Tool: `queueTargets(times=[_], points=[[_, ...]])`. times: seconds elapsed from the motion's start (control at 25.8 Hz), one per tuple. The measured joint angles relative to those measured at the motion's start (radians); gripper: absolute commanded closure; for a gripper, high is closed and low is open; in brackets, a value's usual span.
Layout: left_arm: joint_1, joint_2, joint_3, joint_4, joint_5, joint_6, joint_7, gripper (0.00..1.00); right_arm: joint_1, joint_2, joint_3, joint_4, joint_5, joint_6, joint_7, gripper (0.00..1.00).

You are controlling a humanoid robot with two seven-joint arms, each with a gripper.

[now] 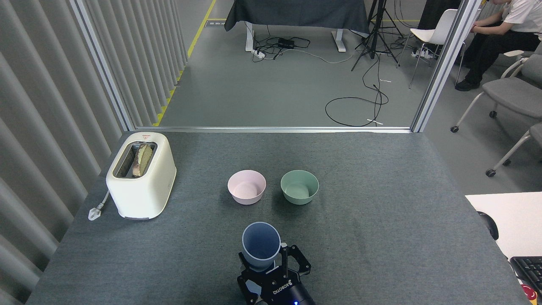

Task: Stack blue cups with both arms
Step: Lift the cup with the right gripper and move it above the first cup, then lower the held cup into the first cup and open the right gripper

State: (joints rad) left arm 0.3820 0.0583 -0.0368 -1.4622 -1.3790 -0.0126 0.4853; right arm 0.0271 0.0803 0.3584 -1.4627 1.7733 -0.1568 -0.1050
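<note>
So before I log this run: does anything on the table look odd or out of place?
The toaster holds bread but its plug lies loose on the table. Nothing looks spilled or tipped.

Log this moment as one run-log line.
right pincer: shut on blue cup | cup: upright, near table edge, second cup hidden | left pincer: not in view | bowls: untouched

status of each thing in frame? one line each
blue cup: upright, mouth open, held off the table by the right gripper, jaws closed on its lower body
second blue cup: hidden, cannot tell
pink bowl: upright on the table, empty
green bowl: upright on the table, empty, apart from pink bowl
toaster: bread in its slot, plug lying loose on the table
left gripper: not in view
</note>
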Motion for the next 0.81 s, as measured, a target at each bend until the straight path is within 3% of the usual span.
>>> queueTargets(times=[0.46,0.58,0.7,0.81], points=[[0.000,0.000,0.003,0.000,0.001,0.000,0.001,0.00,0.001,0.001,-0.001,0.064,-0.001,0.019,-0.026,0.30],[0.000,0.000,0.004,0.000,0.003,0.000,0.002,0.00,0.000,0.002,-0.001,0.075,-0.002,0.023,-0.029,0.22],[0.000,0.000,0.005,0.000,0.010,0.000,0.002,0.00,-0.002,0.002,-0.001,0.084,-0.004,0.028,-0.029,0.03],[0.000,0.000,0.007,0.000,0.013,0.000,0.002,0.00,-0.004,0.003,-0.001,0.086,-0.007,0.031,-0.030,0.01]])
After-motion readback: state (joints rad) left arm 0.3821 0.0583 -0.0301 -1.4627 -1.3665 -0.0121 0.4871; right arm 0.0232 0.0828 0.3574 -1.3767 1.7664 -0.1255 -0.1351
